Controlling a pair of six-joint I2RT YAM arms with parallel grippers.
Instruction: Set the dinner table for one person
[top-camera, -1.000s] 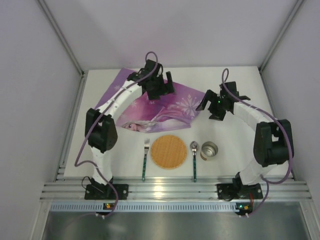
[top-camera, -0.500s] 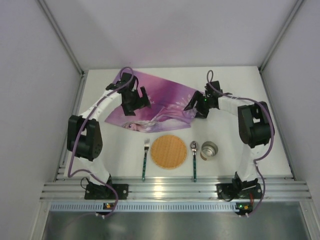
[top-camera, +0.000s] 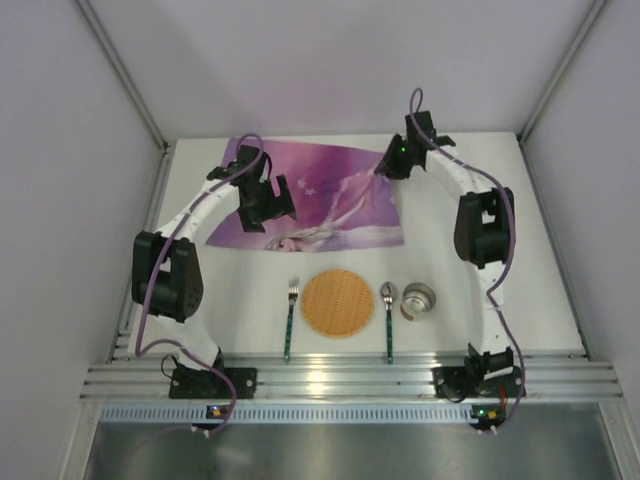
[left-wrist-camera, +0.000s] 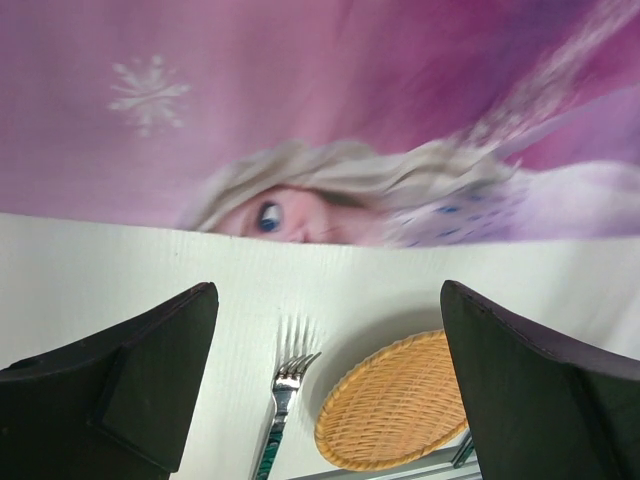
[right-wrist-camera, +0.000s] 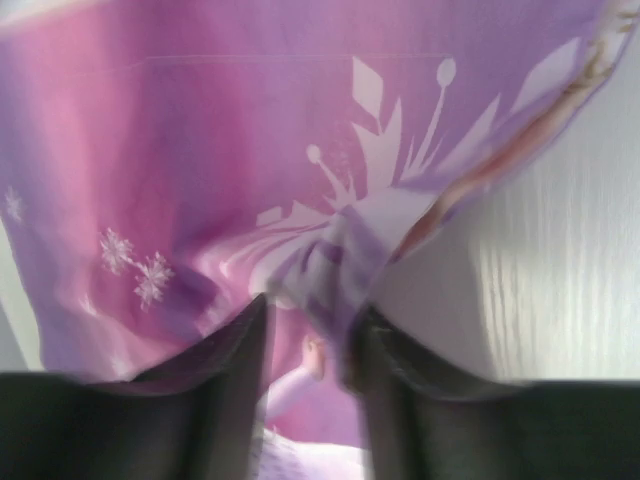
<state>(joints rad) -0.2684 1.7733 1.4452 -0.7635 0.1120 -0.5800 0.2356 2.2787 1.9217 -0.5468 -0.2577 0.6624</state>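
The purple printed placemat (top-camera: 330, 200) lies spread at the back of the white dinner table (top-camera: 250, 290). My right gripper (top-camera: 392, 165) is at the mat's far right corner. In the right wrist view its fingers (right-wrist-camera: 230, 370) are opening around a raised fold of the placemat (right-wrist-camera: 200, 150). My left gripper (top-camera: 265, 200) hovers over the mat's left part, open and empty. In the left wrist view it (left-wrist-camera: 325, 300) sits over the placemat's near edge (left-wrist-camera: 320, 100), with the fork (left-wrist-camera: 283, 385) and wicker plate (left-wrist-camera: 395, 405) in front.
In front of the mat lie a fork (top-camera: 291, 318), a round wicker plate (top-camera: 338, 302), a spoon (top-camera: 388, 318) and a metal cup (top-camera: 418, 299). A ribbed aluminium rail (top-camera: 340, 380) runs along the near edge. Pale grey walls (top-camera: 80, 200) close in the sides and back.
My right gripper has moved back along the table with the placemat's corner. The crumpled mat now lies flatter and squarer. My left gripper moved left, then held still.
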